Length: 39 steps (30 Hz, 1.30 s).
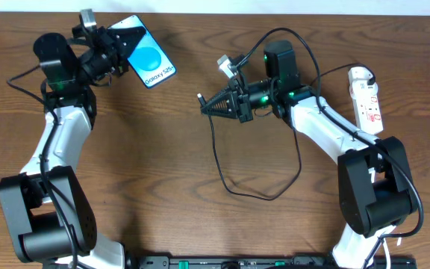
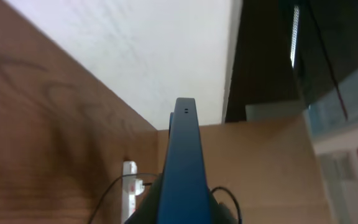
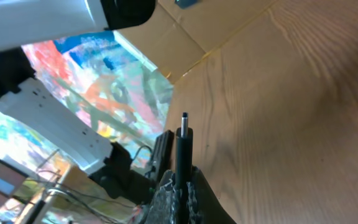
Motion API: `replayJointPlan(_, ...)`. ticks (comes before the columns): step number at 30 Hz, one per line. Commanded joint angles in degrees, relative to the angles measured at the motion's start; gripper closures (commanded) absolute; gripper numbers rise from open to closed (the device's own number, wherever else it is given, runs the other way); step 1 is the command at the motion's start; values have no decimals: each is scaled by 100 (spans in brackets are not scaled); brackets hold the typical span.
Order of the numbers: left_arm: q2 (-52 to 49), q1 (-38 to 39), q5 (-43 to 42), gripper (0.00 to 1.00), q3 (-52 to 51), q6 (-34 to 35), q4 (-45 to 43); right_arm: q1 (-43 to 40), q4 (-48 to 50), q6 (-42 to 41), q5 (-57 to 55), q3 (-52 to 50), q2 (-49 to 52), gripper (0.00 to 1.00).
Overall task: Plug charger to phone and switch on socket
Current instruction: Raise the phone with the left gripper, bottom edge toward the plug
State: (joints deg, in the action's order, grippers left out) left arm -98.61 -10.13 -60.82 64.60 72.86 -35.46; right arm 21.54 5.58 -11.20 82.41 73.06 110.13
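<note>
My left gripper [image 1: 122,46] is shut on the phone [image 1: 151,61] and holds it lifted at the far left, blue screen up. In the left wrist view the phone's [image 2: 184,168] edge points away between my fingers. My right gripper [image 1: 206,104] is shut on the charger [image 1: 216,161] near its plug end, which points to the far side and slightly left. In the right wrist view the plug [image 3: 184,140] stands up from my shut fingers [image 3: 182,186]. The cable loops down over the table and back up to the right arm. The socket [image 1: 366,99] lies at the far right.
The socket also shows small in the left wrist view [image 2: 129,190]. The wooden table [image 1: 170,172] carries only the cable loop in its middle. The arm bases stand at the near left and near right edges.
</note>
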Motion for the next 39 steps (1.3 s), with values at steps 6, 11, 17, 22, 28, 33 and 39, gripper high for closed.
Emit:
replayJointPlan(6, 131, 195, -310, 92, 13, -409, -608, -72, 267, -592, 595, 68, 164, 99)
replayJointPlan(11, 131, 225, -422, 93, 13, -409, -603, -122, 409, -595, 693, 68, 647, 99)
replayJointPlan(17, 131, 225, -474, 92, 13, -490, -605, -120, 957, -962, 693, 70, 1233, 99)
replayJointPlan(22, 131, 251, -466, 93, 13, -699, -605, -107, 1709, -1187, 693, 70, 1248, 99)
replayJointPlan(28, 131, 450, -433, 93, 13, -1091, -608, -96, 2509, -1781, 693, 70, 1248, 99)
replayJointPlan(33, 131, 638, -269, 93, 13, -1250, -691, -44, 2782, -2055, 693, 72, 1248, 99)
replayJointPlan(39, 131, 748, 190, 92, 13, -1283, -1226, -35, 3477, -2645, 693, 76, 1248, 99)
